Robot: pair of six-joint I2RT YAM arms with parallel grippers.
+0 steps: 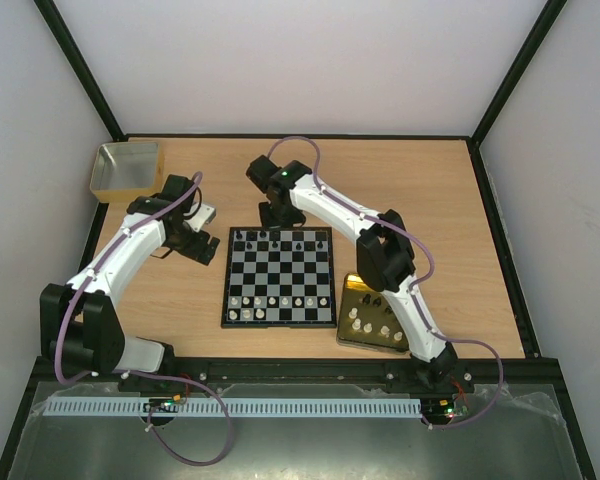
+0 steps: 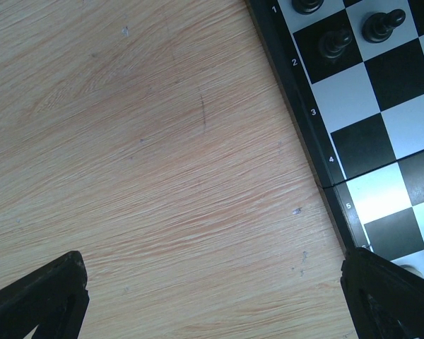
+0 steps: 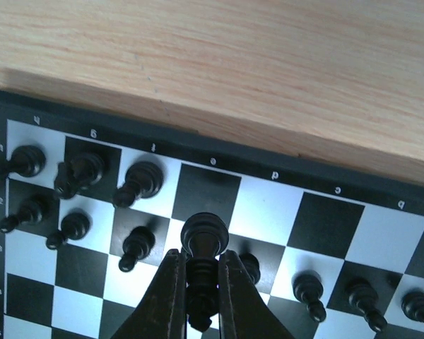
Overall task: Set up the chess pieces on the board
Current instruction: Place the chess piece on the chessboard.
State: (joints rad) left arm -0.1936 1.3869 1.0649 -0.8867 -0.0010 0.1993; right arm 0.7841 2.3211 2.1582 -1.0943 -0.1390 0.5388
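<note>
Wooden table (image 1: 180, 290): right gripper (image 3: 201, 260) pinches a black piece (image 3: 205, 236) over the board (image 3: 162, 135).

**Top view.** One board (image 1: 278, 277). One gold tray (image 1: 352, 290) at its 4 o'clock. One yellowish box (image 1: 130, 168) at its 10 o'clock. Two arms, the left arm (image 1: 130, 245) and the right arm (image 1: 340, 208), on one desk (image 1: 460, 200).

**Right wrist view.** Eleven black chess pieces (image 3: 143, 180): three on the edge row, seven pawns on the next row, and one held piece (image 3: 203, 236) in the jaws.

**Left wrist view.** Three black pieces at 1 o'clock.

The white pieces (image 1: 298, 301) on the board and in the tray are too small to count.
</note>
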